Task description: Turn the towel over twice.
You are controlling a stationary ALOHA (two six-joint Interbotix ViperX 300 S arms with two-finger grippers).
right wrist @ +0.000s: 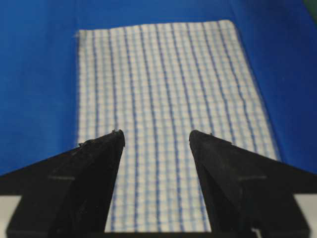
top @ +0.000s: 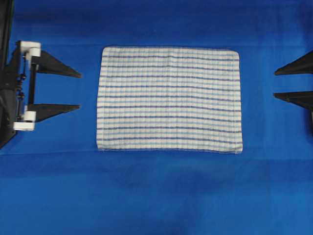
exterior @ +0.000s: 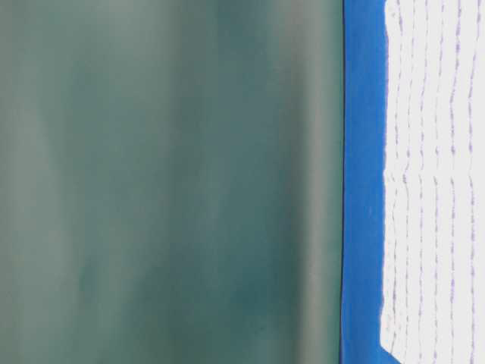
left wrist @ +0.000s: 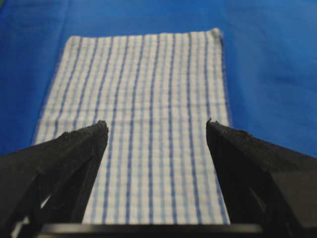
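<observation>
The towel lies flat and spread out in the middle of the blue table covering, white with thin dark-blue and light-blue stripes. My left gripper stands open to the left of its left edge, a short gap away, with nothing between its fingers. At the right side of the overhead view my right gripper is open too, clear of the towel's right edge. In the left wrist view the towel stretches away between the spread fingers of the left gripper. The right wrist view has the towel beyond the right gripper. The towel also shows in the table-level view.
The blue table covering spreads on all sides of the towel, with a faint crease running across below its near edge. A dull green backdrop stands behind the table in the table-level view.
</observation>
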